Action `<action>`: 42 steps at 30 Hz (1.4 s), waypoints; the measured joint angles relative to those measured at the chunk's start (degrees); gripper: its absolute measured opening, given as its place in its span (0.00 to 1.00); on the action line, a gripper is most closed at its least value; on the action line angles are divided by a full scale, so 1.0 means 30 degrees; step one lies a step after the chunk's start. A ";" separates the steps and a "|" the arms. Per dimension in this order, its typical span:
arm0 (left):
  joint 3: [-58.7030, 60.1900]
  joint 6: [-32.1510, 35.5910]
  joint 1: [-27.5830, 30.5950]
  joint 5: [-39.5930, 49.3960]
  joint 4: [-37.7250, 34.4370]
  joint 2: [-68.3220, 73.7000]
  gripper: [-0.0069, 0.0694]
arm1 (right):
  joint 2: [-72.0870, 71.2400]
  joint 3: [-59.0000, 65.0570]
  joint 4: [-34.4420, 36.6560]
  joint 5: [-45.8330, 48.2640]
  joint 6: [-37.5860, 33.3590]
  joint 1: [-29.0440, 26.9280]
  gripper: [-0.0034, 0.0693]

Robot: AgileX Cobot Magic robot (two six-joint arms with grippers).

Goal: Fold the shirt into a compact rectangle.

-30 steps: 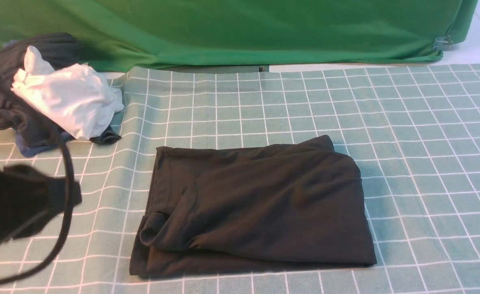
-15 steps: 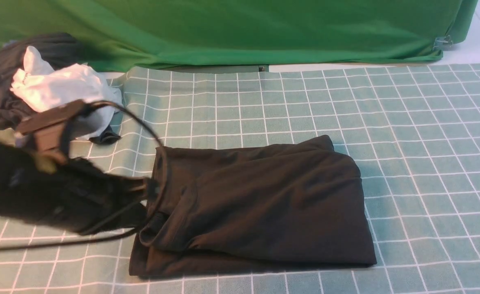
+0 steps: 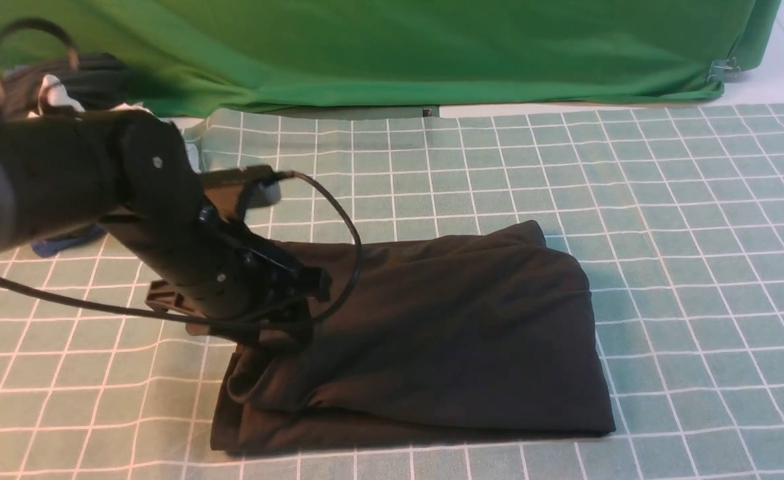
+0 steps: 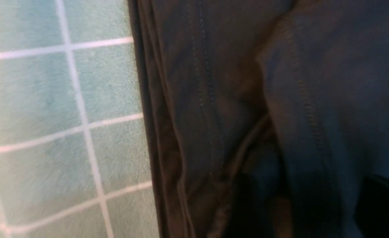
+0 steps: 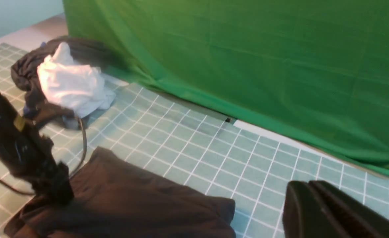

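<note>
Black cotton, the folded shirt lay mid-worktop near the front edge. Left gripper pressed down at its left end (jaw spread hidden, grip unclear). Right gripper was closed, empty, above bare checked cloth toward the right edge.

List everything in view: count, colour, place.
shirt: 1, black, folded, centre of the cloth.
white garment: 1, white, crumpled, far left, on the clothes pile.
clothes pile: 1, dark grey with some blue, far left corner.
table cloth: 1, teal with white grid, covers the table.
backdrop: 1, green, along the far edge.
clip: 1, metal, backdrop's far right.
left tool: 1, black, down at the shirt's left edge; jaws hidden.
right tool: 1, black, shut, above the cloth's right side.
</note>
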 joint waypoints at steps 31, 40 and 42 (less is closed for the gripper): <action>0.0336 0.1739 0.0000 0.1318 -0.1877 -0.1023 0.11 | 0.0000 0.0023 0.0050 -0.0855 0.0031 0.0000 0.07; 0.2419 -0.0601 0.0000 0.0825 -0.0805 -0.2936 0.11 | 0.0000 0.0023 0.0050 -0.1144 -0.0002 0.0000 0.07; 0.2651 -0.0641 0.0000 0.0649 -0.0858 -0.2936 0.11 | 0.0000 0.0023 0.0050 -0.1287 -0.0002 0.0000 0.07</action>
